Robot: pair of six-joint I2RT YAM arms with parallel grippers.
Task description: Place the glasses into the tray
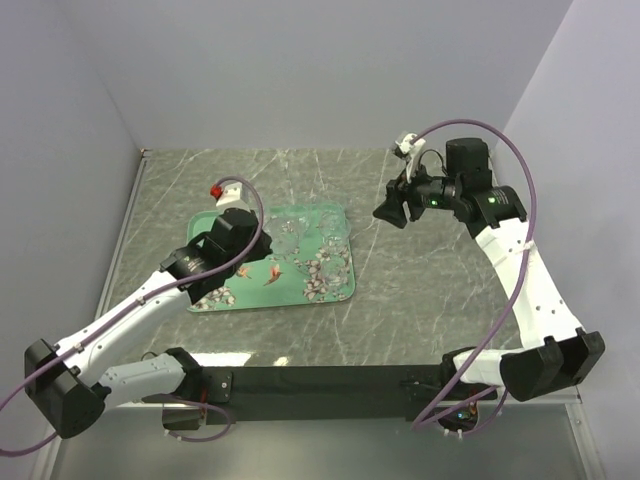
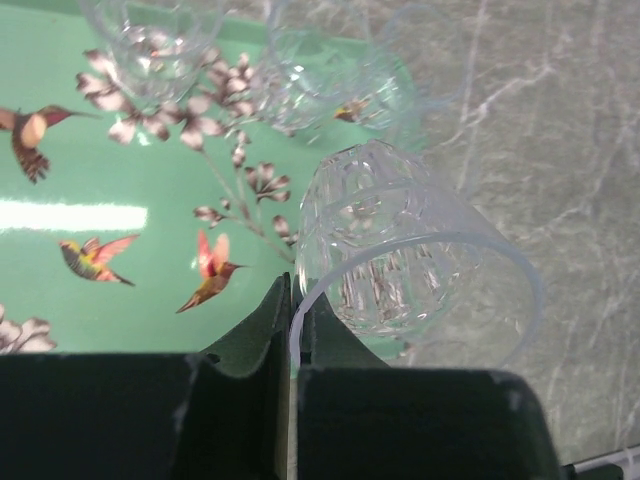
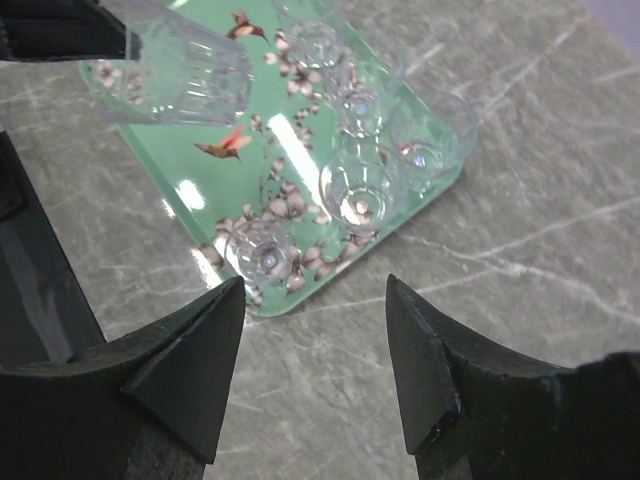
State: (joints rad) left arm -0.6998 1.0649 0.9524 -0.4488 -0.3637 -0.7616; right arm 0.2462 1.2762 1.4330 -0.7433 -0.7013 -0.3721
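1. Left hand (image 2: 293, 325): the jaws are pinched almost shut on the rim of one glass (image 2: 400, 270), with the glass wall between the two fingers. It holds a thin edge and nothing more.
2. Held glass: it is tilted well off upright, with its mouth toward the wrist camera and its base pointing away. It hangs above the tray (image 2: 150, 170) and, as far as the views show, does not rest on it.
3. Other glasses (image 3: 358, 190): several stand upright in the tray, grouped toward the upper middle and centre of the right wrist view. The green patch in the upper left of that view, under the held glass, looks bare.
4. Right hand (image 3: 315, 350): the jaws are wide and hold nothing. It hangs over the desk (image 3: 520, 300), apart from the tray, at right centre of the top view.
5. Step in hand, as judged: setting the held glass into the tray.
   - Turn the wrist until the base faces down before lowering.
   - Aim for the bare patch, well away from the standing glasses.
   - Lower slowly, because a rim pinch may let the glass swing.
   - Open the jaws only once the base sits flat.
   - Lift straight up so that the inner finger does not drag the rim.
6. Risk, as judged: the clear glasses are hard to see, so a sideways move could knock one over.
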